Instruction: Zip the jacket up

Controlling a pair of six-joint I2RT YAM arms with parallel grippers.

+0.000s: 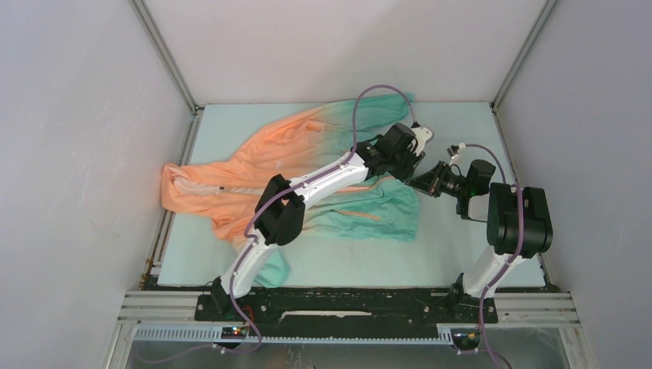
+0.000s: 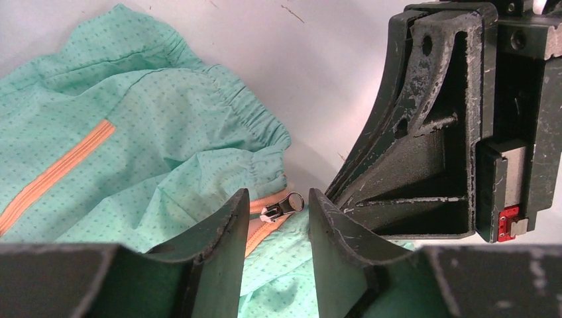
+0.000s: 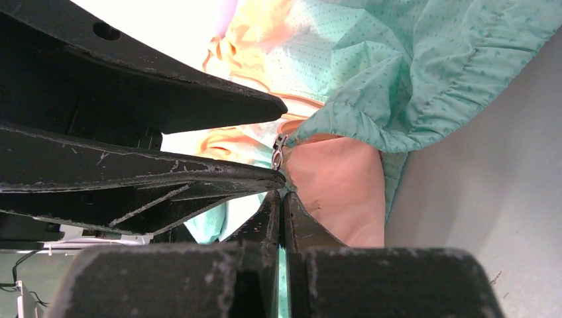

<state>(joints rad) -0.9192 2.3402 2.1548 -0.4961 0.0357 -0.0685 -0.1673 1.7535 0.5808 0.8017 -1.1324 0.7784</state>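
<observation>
The jacket lies spread on the table, peach-orange at the left and teal at the right. Its teal hem and an orange pocket strip show in the left wrist view. The metal zipper pull lies at the hem end of the orange zipper tape. My left gripper is open, with the pull between its fingertips and not clamped. My right gripper is shut on the jacket's hem edge just below the zipper slider. Both grippers meet at the jacket's right edge.
White enclosure walls stand on the left, back and right. The bare table surface lies right of the jacket. The right arm's body stands near the right wall. A teal sleeve end lies by the left arm's base.
</observation>
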